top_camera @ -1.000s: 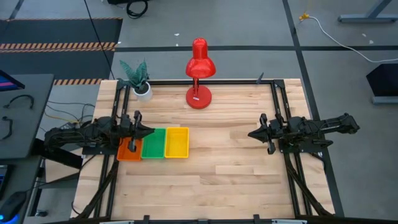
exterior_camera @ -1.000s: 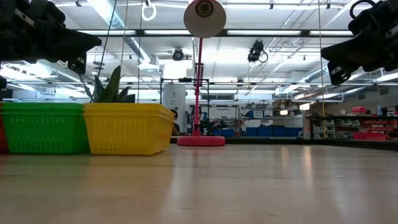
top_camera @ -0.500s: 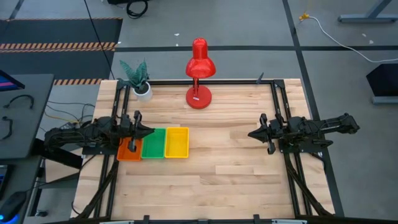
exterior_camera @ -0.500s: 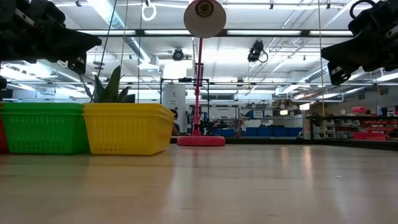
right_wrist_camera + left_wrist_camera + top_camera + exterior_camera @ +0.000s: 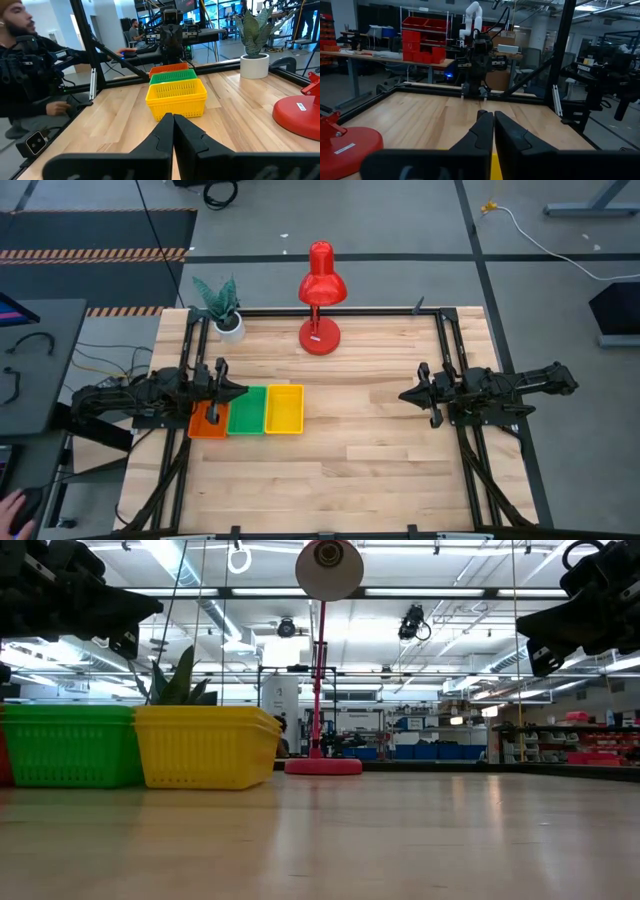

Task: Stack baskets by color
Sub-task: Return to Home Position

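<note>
Three basket stacks [image 5: 247,410]; left wrist, one.

The brand name "TROSSEN" can be read in the left wrist view. A white sticker [image 5: 342,148] lies on the red lamp base [image 5: 366,141], but its print is too small to make out. This base stands between the left end effector [image 5: 243,390] and the right end effector [image 5: 403,395], nearer the far edge of the tabletop [image 5: 380,450]. A black-and-orange hazard stripe [image 5: 95,253] marks the floor [image 5: 400,220] beyond the left end effector
</note>
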